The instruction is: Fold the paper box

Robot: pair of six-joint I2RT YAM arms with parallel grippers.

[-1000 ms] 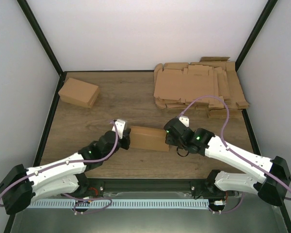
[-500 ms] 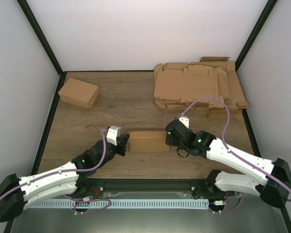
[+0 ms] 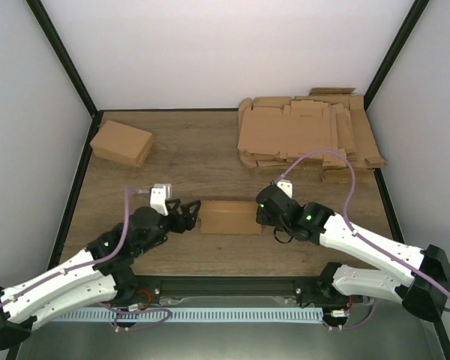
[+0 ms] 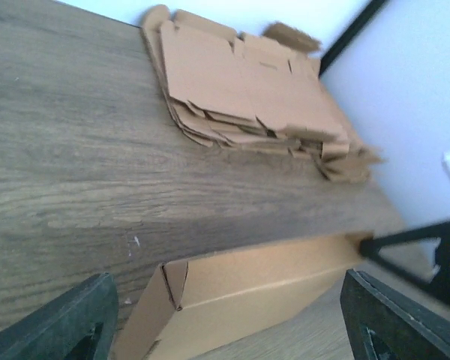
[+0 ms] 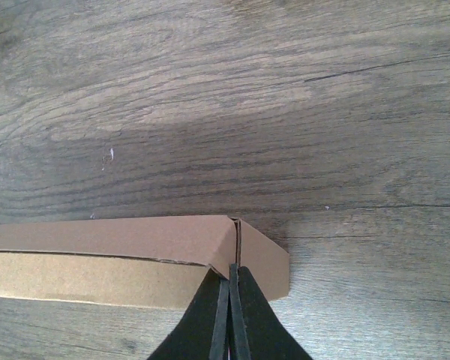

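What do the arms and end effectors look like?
White shells, black joints on left arm and right arm; a green light at each wrist, a lilac cable looping alongside. Black left end effector and right end effector: two wedge-shaped fingers, white camera block.

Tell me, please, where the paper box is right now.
Top view: the paper box lies near the table's front centre, between the left tool and right tool.

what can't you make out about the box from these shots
Top external: the right gripper covers the right end of the paper box.
Right wrist: the left edge cuts off the box's left end; the shut fingers hide the wall below the corner seam.
Left wrist: the bottom edge crops its near side; blur hides flap detail.
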